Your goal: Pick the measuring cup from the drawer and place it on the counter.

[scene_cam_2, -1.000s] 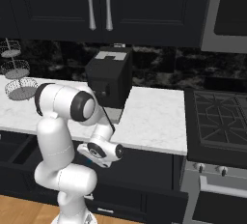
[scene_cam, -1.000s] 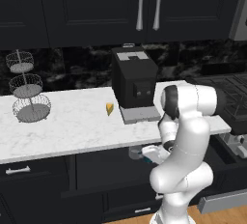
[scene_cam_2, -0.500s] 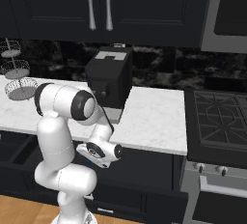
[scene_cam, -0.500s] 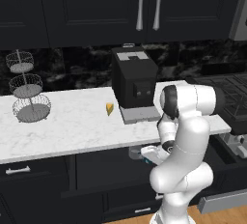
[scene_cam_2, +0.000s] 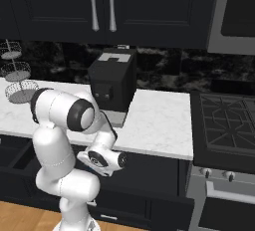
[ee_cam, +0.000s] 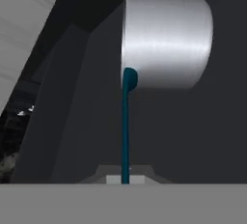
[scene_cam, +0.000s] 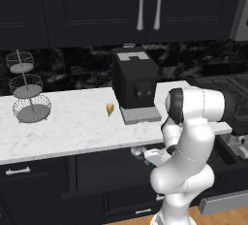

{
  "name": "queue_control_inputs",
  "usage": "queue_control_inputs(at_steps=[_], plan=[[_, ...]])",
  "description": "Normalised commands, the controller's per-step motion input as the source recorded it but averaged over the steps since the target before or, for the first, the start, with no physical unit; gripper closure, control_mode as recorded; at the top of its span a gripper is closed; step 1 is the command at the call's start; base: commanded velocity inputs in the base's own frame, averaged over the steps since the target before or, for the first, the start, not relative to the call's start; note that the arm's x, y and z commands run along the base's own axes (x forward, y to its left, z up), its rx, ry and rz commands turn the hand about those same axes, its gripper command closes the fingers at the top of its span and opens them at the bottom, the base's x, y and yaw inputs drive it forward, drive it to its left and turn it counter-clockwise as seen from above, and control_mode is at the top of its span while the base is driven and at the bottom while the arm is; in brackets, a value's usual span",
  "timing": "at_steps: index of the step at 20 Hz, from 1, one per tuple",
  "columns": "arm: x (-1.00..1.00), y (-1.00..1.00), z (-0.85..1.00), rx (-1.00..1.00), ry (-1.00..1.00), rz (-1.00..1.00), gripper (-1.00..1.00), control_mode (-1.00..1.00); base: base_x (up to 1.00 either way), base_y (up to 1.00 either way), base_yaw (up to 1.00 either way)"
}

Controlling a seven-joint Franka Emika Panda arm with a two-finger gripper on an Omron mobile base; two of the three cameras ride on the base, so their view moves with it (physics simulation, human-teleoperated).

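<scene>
Hand view: the claw (ee_cam: 125, 179) is clamped on the measuring cup's (ee_cam: 166, 42) teal handle (ee_cam: 126, 131), the grey bowl straight ahead, dark drawer (ee_cam: 193, 136) behind.

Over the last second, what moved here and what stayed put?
The hand, low in front of the black cabinets, has shifted only slightly; the measuring cup sits just ahead of it, handle running toward the fingers. The coffee machine, cheese wedge and wire stand on the counter stayed as they were.
</scene>
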Motion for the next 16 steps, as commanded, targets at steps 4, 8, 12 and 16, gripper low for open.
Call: queue_control_inputs(at_steps=[4,8,12,16], plan=[[-0.43,0.00,0.59,0.00,0.00,0.00,1.00,-1.00,0.00,0.00,0.00],[-0.16,0.00,0.82,0.00,0.06,0.01,1.00,-1.00,0.00,0.00,0.00],[0.00,0.00,0.66,-0.04,0.25,0.01,1.00,-1.00,0.00,0.00,0.00],[-0.13,0.00,0.46,-0.11,0.26,0.00,1.00,-1.00,0.00,0.00,0.00]])
